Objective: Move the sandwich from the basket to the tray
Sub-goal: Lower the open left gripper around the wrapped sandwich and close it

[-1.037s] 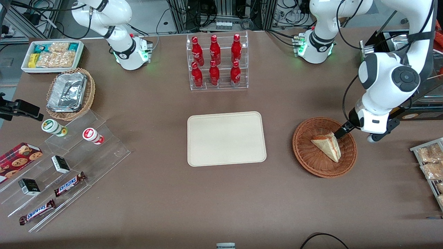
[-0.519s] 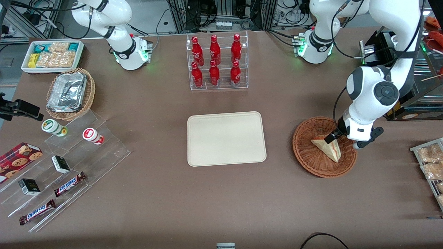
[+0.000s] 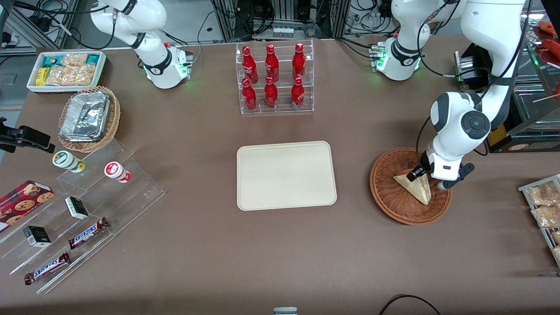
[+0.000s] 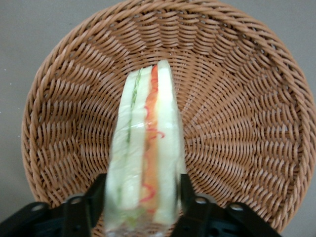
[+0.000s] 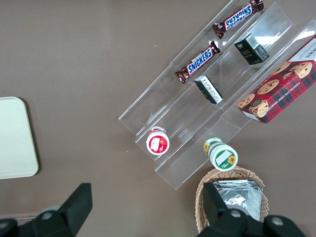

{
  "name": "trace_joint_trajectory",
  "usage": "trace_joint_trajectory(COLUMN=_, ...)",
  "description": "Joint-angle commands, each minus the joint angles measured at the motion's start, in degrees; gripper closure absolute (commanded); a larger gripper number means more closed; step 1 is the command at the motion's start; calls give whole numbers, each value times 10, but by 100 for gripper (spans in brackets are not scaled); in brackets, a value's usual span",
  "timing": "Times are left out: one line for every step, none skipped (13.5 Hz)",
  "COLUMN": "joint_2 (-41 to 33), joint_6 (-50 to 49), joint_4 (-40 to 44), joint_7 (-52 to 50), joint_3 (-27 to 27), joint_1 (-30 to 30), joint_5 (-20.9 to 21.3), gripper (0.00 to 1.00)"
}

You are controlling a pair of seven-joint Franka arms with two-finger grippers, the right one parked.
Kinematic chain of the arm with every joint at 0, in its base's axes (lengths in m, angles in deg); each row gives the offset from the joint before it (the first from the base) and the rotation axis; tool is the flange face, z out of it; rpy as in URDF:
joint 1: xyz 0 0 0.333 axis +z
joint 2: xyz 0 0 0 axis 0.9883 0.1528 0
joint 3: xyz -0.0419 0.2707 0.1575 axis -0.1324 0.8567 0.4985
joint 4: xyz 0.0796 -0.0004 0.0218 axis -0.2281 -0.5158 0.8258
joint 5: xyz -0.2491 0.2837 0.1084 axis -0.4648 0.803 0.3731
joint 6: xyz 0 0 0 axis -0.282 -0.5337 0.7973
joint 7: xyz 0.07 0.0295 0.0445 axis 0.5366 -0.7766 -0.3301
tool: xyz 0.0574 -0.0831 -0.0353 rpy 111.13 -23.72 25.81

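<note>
From the front, the left arm has dropped lower over the basket (image 3: 410,187), so its gripper (image 3: 415,174) now sits at the blunt end of the sandwich (image 3: 414,187), where a second ago it was higher up. The sandwich lies in the basket as before; the tray (image 3: 286,175), well apart toward the table's middle, is bare.

From the left wrist camera, the gripper (image 4: 140,205) straddles the sandwich (image 4: 145,158), one finger (image 4: 76,215) close on each face, spread about the wedge's width. Whether they press yet, I can't tell. The grasp looks about to close; lifting comes next.

The right wrist camera shows a tray edge (image 5: 15,138), the clear stand of snacks and the foil-lined basket.
</note>
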Motion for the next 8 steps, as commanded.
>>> trace_joint_trajectory(joint_2=3, joint_6=0, joint_4=17, joint_7=-19, joint_3=-2, joint_1=1, joint_5=-4, gripper=100)
trace_joint_trajectory(joint_2=3, joint_6=-2, joint_4=27, joint_7=-20, joint_3=-2, joint_1=-2, joint_5=-4, gripper=100)
trace_joint_trajectory(joint_2=3, joint_6=-10, joint_4=36, joint_7=-22, joint_3=-2, joint_1=-4, joint_5=-4, gripper=100)
trace_joint_trajectory(joint_2=0, joint_6=-32, joint_4=47, joint_7=-20, joint_3=-2, joint_1=-4, joint_5=-4, gripper=100)
trace_joint_trajectory(joint_2=-3, joint_6=-67, joint_4=65, joint_7=-18, joint_3=-2, joint_1=-5, joint_5=-1, gripper=100)
trace_joint_trajectory(joint_2=-14, joint_6=-118, joint_4=93, joint_7=-14, joint_3=-3, joint_1=-5, joint_5=2, gripper=100)
trace_joint_trajectory(joint_2=-24, joint_6=-172, joint_4=124, joint_7=-10, joint_3=-3, joint_1=-5, joint_5=3, gripper=100)
trace_joint_trajectory(joint_2=-33, joint_6=-230, joint_4=162, joint_7=-9, joint_3=-4, joint_1=-9, joint_5=3, gripper=100)
